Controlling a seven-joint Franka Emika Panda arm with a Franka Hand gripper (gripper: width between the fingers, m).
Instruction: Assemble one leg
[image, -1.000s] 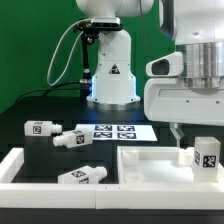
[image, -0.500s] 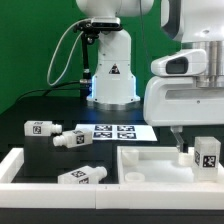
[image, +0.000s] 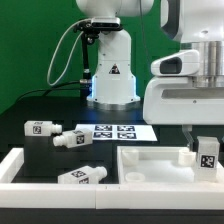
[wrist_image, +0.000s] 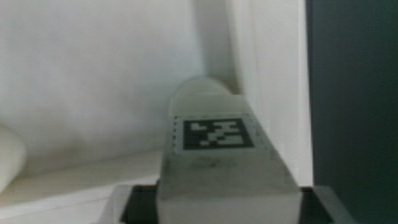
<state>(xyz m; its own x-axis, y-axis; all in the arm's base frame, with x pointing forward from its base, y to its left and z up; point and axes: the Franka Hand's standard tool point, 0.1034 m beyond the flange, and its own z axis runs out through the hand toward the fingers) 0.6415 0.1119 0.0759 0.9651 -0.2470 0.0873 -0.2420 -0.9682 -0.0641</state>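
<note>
The gripper (image: 204, 150) is clamped on a leg (image: 208, 154), which stands upright over the corner of the white panel (image: 150, 166) nearest the bench's edge at the exterior view's right. In the wrist view the leg (wrist_image: 215, 135) rises between the dark fingers (wrist_image: 143, 204), tag facing the camera, against the panel's raised wall (wrist_image: 107, 90). Three further legs (image: 43, 127) (image: 72, 138) (image: 82, 175) lie toward the bench's edge at the exterior view's left, near the marker board (image: 115, 131).
</note>
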